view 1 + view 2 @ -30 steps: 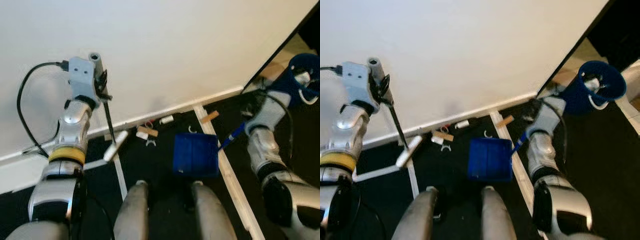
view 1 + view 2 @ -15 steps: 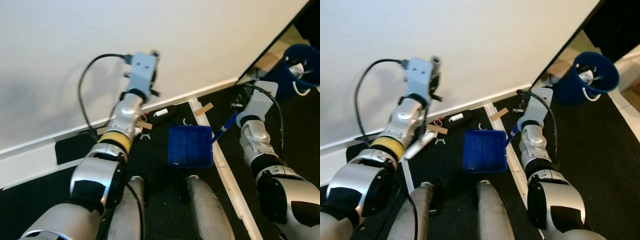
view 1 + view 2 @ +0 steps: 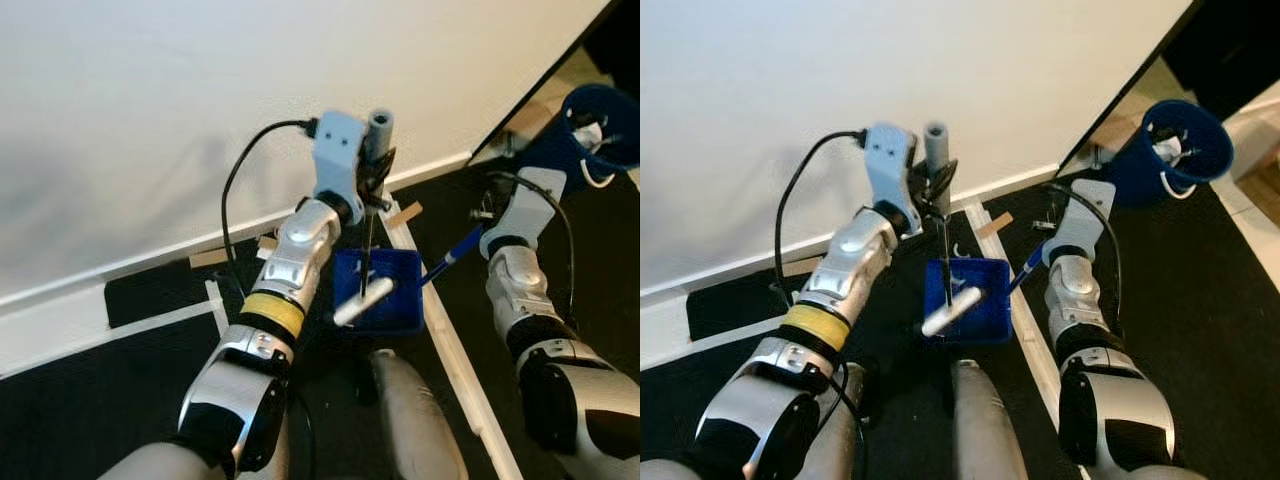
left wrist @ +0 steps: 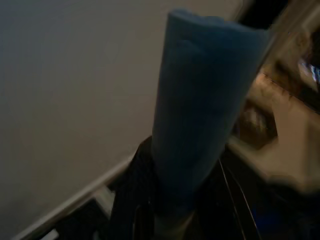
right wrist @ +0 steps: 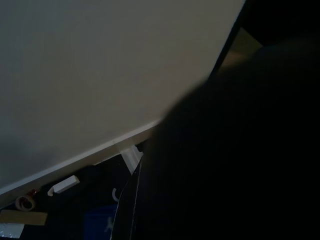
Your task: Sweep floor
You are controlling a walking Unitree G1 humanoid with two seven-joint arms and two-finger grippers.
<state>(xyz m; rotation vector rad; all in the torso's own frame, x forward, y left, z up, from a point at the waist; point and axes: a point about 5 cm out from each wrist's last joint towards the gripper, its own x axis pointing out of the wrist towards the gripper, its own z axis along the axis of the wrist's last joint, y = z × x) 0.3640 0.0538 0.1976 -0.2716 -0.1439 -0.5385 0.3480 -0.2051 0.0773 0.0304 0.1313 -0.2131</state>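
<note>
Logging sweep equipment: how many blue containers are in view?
2: the dustpan on the dark floor before the robot, the bucket far right beyond the wall's corner. None seems hidden.

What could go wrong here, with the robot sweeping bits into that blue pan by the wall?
Two risks stand out. The broom in the left gripper has its pale head over the blue dustpan, so a hard stroke might shove the pan, which the right arm steadies by its blue handle. Also, the flat wooden piece lies beyond the pan near the white floor strip, and could be missed.
</note>
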